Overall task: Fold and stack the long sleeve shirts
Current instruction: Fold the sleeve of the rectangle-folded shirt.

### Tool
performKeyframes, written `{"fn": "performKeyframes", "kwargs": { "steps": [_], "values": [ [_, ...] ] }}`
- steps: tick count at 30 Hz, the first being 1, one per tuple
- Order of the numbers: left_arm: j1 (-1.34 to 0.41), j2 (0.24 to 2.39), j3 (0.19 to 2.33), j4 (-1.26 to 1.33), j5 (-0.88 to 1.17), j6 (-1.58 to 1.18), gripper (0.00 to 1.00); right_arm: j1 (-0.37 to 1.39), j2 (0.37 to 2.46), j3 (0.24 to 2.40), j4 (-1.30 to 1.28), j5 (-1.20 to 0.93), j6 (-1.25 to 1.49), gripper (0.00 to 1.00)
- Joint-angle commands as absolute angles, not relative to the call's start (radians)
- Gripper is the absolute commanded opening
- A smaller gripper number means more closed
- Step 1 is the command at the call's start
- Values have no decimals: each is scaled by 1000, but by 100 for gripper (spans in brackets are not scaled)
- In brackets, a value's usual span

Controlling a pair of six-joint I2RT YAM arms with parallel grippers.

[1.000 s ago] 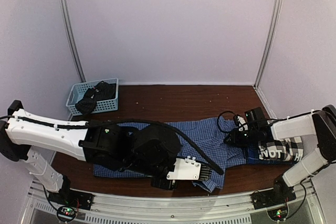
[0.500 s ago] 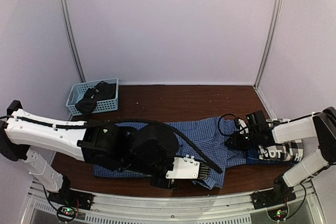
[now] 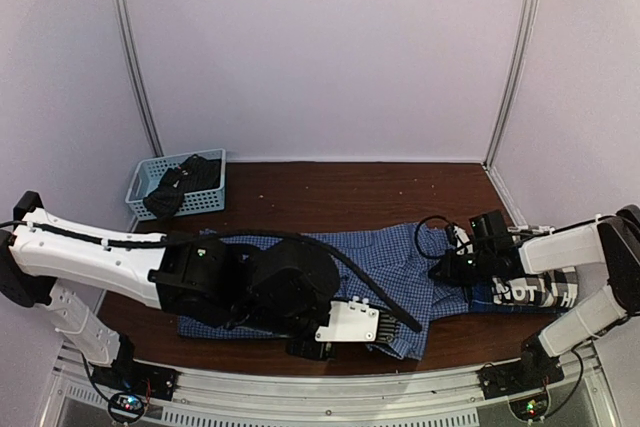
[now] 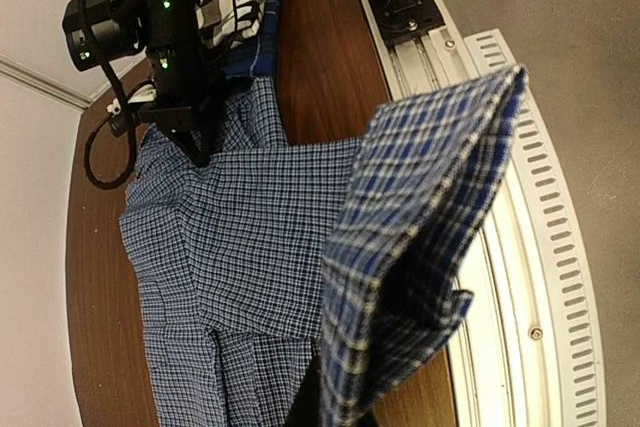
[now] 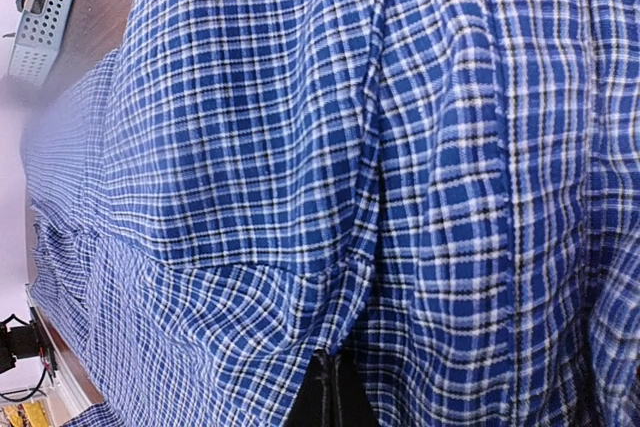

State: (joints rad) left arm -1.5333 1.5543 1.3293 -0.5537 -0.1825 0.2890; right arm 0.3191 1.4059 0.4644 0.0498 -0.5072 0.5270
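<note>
**Both Grippers Clamped on the Blue Shirt**

From above, the blue shirt lay along the near edge of the table. The left gripper pinched its near hem and the right gripper pinched its right end, beside the plaid shirt. The left wrist view showed a raised flap hanging doubled. The right wrist view showed fingers closed tight on a ridge of cloth. The right gripper should probably let go soon, the left keeping its hold.

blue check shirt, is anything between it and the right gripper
Nothing visible stands between them: the right gripper is shut on a fold of the blue check shirt.
</note>
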Motion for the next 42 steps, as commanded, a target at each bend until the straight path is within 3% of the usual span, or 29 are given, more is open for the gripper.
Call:
{"fn": "performKeyframes", "kwargs": {
  "steps": [1,10,18,22,33,42],
  "values": [
    [-1536,1515,1309,-498,-197,286,0,314,1341,478,-18,-447,513,0],
    [-1537,1479,1291,-452,-195,303,0,312,1285,480,-99,-392,508,0],
    [-1461,1443,1302,-387,-161,278,0,312,1329,490,-88,-398,500,31],
    [-1349,1463,1333,-387,-59,229,0,311,1291,529,-136,-380,490,40],
    [-1028,1597,1405,-350,177,56,0,261,1185,636,-260,-313,448,45],
    [-739,1676,1422,-356,244,-175,0,247,1191,609,-241,-336,442,46]
  ]
}}
